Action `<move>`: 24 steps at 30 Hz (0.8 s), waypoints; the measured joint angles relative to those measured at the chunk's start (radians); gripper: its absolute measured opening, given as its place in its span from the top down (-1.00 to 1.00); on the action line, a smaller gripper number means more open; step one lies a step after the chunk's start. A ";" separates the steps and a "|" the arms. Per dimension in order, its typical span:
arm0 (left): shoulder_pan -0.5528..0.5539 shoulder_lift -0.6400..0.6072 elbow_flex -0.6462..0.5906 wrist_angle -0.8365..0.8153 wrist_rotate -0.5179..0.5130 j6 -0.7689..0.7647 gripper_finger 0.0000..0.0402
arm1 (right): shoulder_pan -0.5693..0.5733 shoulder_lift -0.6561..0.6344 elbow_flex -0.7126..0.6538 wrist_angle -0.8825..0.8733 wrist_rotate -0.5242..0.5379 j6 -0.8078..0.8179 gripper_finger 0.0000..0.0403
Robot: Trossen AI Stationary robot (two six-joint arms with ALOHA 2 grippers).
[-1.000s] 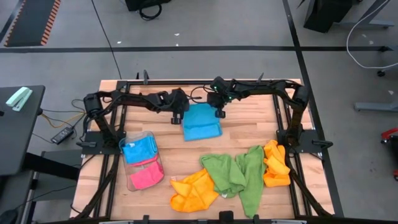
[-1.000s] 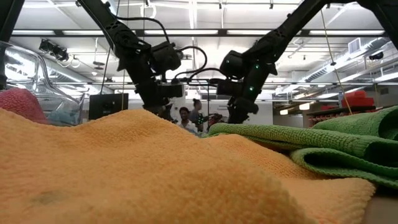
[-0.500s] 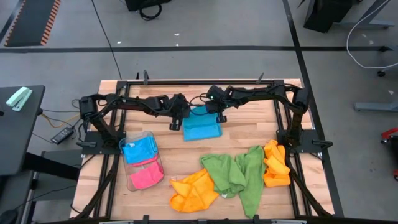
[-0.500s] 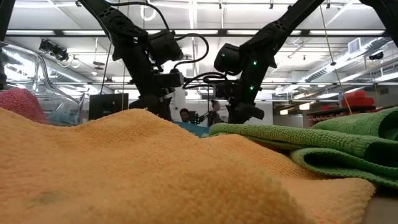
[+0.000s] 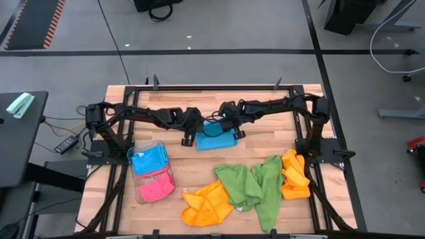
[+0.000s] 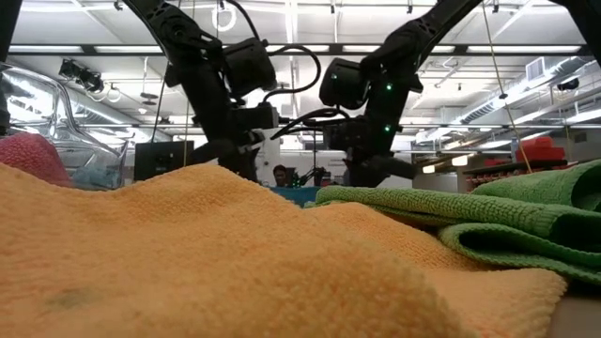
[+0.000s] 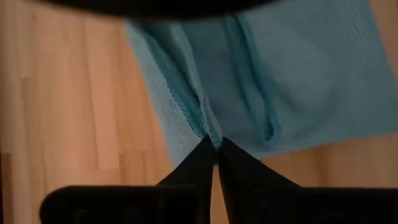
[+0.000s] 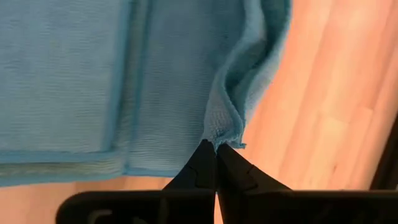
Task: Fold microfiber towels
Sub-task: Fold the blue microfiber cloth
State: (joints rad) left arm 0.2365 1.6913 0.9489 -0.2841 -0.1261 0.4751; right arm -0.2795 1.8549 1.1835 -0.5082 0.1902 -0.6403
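A sky blue microfiber towel (image 5: 216,137) lies on the wooden table (image 5: 265,133) between my two grippers, partly folded over itself. My left gripper (image 5: 188,137) is shut on its left side, and my right gripper (image 5: 235,131) is shut on its right side. In the low view an orange towel (image 6: 188,253) hides both sets of fingertips, and only a sliver of the blue towel (image 6: 297,194) shows. My left gripper pinches a bunched corner of the blue towel's left edge (image 7: 208,134) between its two fingertips, coming from above on a slant. A ridge of cloth rises from the pinch; the rest lies on the table. One layer or several, I cannot tell. My right gripper pinches the blue towel's right corner (image 8: 222,134) between its two fingertips, slanting down from above. The hemmed corner is gathered into a small raised fold at the pinch. The cloth beyond it lies slack over the lower layer.
A clear plastic tray (image 5: 141,194) at the near left holds a folded blue and a pink towel. Loose green towels (image 5: 255,186) and orange towels (image 5: 207,202) (image 5: 294,174) lie crumpled along the near side. Bare wood shows at the far side.
Both grippers have moved toward the table's near edge, staying shut on the blue towel's far corners. The towel's far edge has been carried over toward its near edge, which stayed in place, so the towel now looks shorter. The right wrist has rolled.
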 joint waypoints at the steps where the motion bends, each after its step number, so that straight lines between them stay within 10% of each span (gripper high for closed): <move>1: -0.004 0.000 0.000 -0.005 0.000 -0.005 0.83 | 0.005 0.000 0.000 -0.005 0.000 0.000 0.98; 24: -0.045 0.065 0.000 0.010 0.035 -0.073 0.92 | 0.087 0.000 0.000 -0.112 -0.014 -0.015 0.76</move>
State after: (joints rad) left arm 0.1917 1.7560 0.9485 -0.2742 -0.0911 0.4019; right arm -0.1925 1.8549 1.1839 -0.6200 0.1761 -0.6556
